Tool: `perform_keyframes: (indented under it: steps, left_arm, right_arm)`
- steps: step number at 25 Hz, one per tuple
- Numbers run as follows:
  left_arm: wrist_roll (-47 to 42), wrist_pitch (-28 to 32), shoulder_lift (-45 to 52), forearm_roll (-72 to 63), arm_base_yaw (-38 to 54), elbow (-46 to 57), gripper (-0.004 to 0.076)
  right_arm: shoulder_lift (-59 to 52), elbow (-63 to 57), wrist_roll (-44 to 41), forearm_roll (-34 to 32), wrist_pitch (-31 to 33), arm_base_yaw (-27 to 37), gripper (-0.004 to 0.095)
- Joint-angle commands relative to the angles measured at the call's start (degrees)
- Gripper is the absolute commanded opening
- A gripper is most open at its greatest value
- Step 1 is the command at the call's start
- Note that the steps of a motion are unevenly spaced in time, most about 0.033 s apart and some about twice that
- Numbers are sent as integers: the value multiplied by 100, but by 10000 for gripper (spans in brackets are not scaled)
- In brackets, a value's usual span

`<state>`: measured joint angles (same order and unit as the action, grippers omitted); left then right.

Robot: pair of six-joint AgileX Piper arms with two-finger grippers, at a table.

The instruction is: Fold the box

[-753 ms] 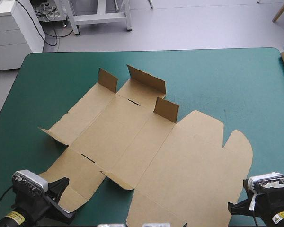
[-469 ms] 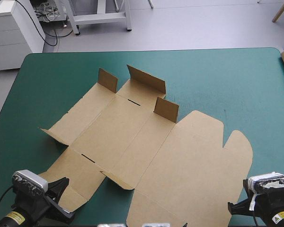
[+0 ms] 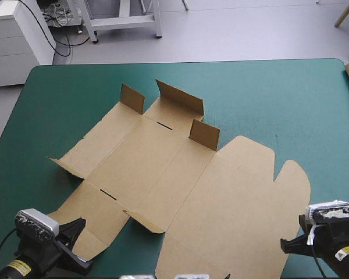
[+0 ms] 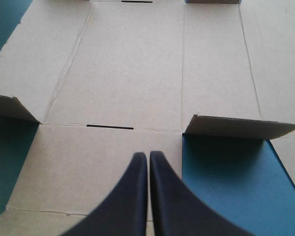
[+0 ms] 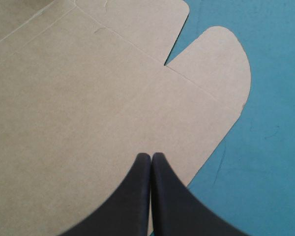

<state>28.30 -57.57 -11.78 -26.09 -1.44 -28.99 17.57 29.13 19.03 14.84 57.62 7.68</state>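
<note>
High view: the brown box lies mostly flat on the table, three flaps upright toward 12 o'clock. Left wrist view adds the left gripper, clenched empty over the box's 7 o'clock corner. Right wrist view: the right gripper is clenched empty, a rounded tab at its 1 o'clock.

There is one brown box, a flat sheet, on one teal-green surface. It has three tall flaps standing up, two low flaps lifted a little, and two thin slots. There are two hands, a left hand and a right hand, each with two black fingers
</note>
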Motion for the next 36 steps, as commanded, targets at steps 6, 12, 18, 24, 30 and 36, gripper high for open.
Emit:
perform_keyframes:
  steps: [6, 12, 18, 24, 30, 36]
  left_arm:
    - [-12, 319, -77, -238, -27, -127, -8]
    - [-12, 319, -77, -238, -27, -127, -8]
    - [-12, 319, -77, -238, -27, -127, -8]
    - [-12, 319, -77, -238, -27, -127, -8]
    - [-12, 319, -77, -238, -27, -127, -8]
    - [1, 319, -77, -238, -27, -127, -8]
  right_arm:
    - [1619, 1254, 199, 53, -484, -5, -16]
    - [2902, 2147, 409, 41, -484, -5, -16]
    - [3997, 3060, 730, 161, -484, -5, -16]
    - [5154, 4182, 680, 151, -276, -512, -15]
    - [6664, 6000, 377, 40, 4, -1641, -16]
    - [7695, 7340, 350, 40, 410, -2314, -16]
